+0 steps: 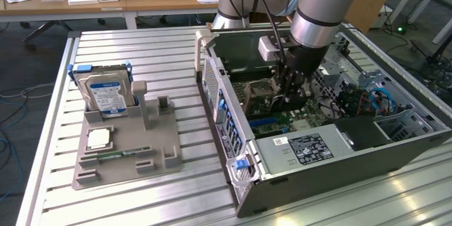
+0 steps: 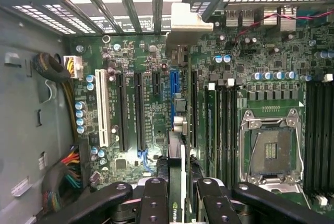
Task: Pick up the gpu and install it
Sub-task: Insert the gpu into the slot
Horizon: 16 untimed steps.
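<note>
My gripper (image 1: 289, 98) reaches down inside the open computer case (image 1: 233, 130), over the green motherboard (image 1: 282, 117). In the wrist view the gripper (image 2: 180, 190) is shut on the gpu (image 2: 176, 153), which I see edge-on as a thin dark card between the black fingers (image 2: 154, 195). The card stands upright along the blue expansion slot (image 2: 174, 91). Its pale metal bracket (image 2: 192, 18) sits at the case's rear slot openings. How deep the card's edge sits in the slot is hidden.
A grey fixture (image 1: 166, 154) on the slatted table holds a hard drive with a blue-white label (image 1: 106, 93), a square chip (image 1: 97, 138) and a narrow green memory stick (image 1: 116, 154). Beside the slot lie other black slots (image 2: 138, 109), an empty CPU socket (image 2: 271, 151) and cable bundles (image 2: 57, 67).
</note>
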### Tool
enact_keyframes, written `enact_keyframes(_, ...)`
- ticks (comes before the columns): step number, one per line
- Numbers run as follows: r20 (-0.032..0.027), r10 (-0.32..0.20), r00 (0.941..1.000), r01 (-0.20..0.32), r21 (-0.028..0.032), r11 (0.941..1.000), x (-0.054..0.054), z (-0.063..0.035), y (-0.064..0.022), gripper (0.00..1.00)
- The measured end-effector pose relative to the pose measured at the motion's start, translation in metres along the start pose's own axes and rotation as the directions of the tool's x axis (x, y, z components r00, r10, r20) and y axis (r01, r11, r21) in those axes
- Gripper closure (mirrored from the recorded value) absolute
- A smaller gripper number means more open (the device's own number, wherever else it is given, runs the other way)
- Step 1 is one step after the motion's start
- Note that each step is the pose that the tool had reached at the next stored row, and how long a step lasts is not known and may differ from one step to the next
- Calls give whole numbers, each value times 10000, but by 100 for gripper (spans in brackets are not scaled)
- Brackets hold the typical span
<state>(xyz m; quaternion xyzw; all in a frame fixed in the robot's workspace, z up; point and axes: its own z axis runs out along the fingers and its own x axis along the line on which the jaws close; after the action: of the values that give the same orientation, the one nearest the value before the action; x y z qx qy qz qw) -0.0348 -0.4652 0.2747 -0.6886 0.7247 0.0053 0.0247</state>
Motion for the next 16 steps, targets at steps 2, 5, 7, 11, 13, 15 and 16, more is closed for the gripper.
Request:
enact_keyframes(2, -2, 0, 10000, 0, 0, 10000, 1, 14, 7, 74)
enact_keyframes(5, -3, -4, 10000, 4, -2, 10000, 2, 18, 23, 74)
enact_keyframes(7, -2, -4, 10000, 4, -1, 10000, 3, 22, 37, 74)
enact_keyframes(11, -1, -6, 10000, 6, -1, 10000, 5, 30, 65, 74)
enact_keyframes(13, -2, -6, 10000, 6, -1, 10000, 5, 31, 71, 74)
enact_keyframes(15, -2, -7, 10000, 7, -1, 10000, 5, 31, 71, 74)
enact_keyframes(16, -2, -7, 10000, 7, -1, 10000, 5, 31, 71, 74)
